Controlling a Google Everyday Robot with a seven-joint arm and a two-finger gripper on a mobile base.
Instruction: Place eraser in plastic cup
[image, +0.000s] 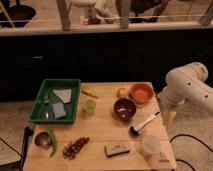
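The wooden table (100, 129) carries a green tray (54, 82) on its left side. The white arm (189, 84) hangs the gripper (170, 117) just beyond the table's right edge; whether it is open or closed cannot be told. The clear plastic cup (150, 145) stands near the front right corner, and the eraser (117, 149) lies on the table just left of it, not touching.

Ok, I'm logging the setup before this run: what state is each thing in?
Plastic cup: upright, at the table's front right.
Eraser: lying flat, left of the plastic cup, not inside.
Dark bowl: upright.
Orange bowl: upright.
Brush: lying flat.
Green tray: holds grey pieces.
Gripper: hanging beside the table's right edge, away from the eraser.
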